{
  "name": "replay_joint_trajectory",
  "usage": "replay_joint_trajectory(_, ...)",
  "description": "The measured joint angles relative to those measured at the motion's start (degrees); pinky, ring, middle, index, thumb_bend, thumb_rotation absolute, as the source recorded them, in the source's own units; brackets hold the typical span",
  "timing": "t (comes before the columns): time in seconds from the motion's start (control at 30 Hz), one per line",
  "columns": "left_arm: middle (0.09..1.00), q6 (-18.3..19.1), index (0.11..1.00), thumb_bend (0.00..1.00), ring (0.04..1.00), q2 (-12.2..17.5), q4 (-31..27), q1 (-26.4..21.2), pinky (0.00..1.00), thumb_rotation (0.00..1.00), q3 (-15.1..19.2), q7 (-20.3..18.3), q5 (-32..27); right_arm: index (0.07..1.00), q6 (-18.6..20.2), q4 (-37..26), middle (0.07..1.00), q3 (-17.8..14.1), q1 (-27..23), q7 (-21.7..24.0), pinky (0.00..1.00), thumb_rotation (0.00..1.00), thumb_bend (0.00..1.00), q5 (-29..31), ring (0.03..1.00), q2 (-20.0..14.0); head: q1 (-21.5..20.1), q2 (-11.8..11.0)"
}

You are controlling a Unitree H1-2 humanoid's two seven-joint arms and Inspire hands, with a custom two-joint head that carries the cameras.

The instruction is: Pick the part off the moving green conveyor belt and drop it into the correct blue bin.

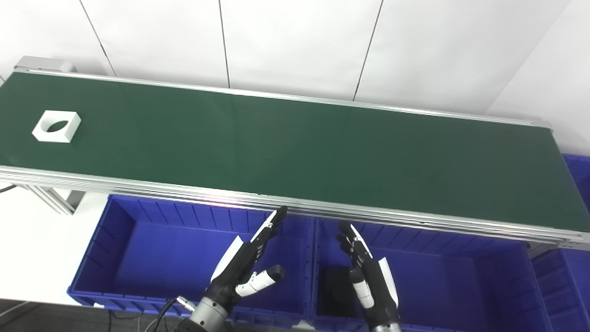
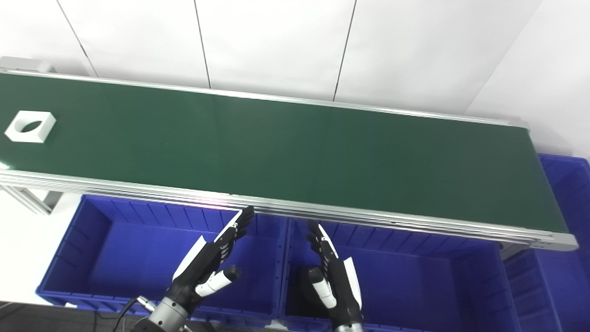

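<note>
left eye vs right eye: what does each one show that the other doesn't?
Only the left eye view: the grey housing at the belt's far left end shows more fully, plus more white floor left of the bins.

Only the right eye view: more of the blue bin beyond the belt's right end.

Both: white block with a round hole on the green belt, left hand and right hand open over the two blue bins, and a dark item in the right one.
</note>
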Motion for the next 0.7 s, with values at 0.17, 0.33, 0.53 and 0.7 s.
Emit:
replay_joint_trajectory(0.17,1.0,0.0,1.0,0.78,1.0,0.1,0.0,0.0,1.0,0.87,0.0,0.0,0.1,0.933,0.0,0.0,0.938,0.0,0.0,0.0,0.92,1.0,0.92,0.0,0.912,0.0,-0.2,0.1)
replay_joint_trajectory(0.33,1.0,0.0,1.0,0.78,1.0,0.4,0.0,0.0,1.0,0.87,0.0,0.0,0.0,0.93,0.0,0.0,0.941,0.1,0.0,0.0,0.92,1.0,0.91,0.0,0.912,0.0,-0.1,0.2)
replay_joint_trajectory(0.53,1.0,0.0,1.0,0.78,1.0,0.4,0.0,0.0,1.0,0.87,0.0,0.0,0.0,0.933,0.0,0.0,0.942,0.1,0.0,0.0,0.92,1.0,0.92,-0.1,0.914,0.1,-0.2,0.1)
replay_joint_trajectory(0.7,1.0,0.0,1.0,0.78,1.0,0.4,0.0,-0.1,1.0,0.87,0.0,0.0,0.0,0.931,0.0,0.2,0.941,0.1,-0.1,0.0,0.91,1.0,0.92,-0.2,0.911,0.1,-0.2,0.0)
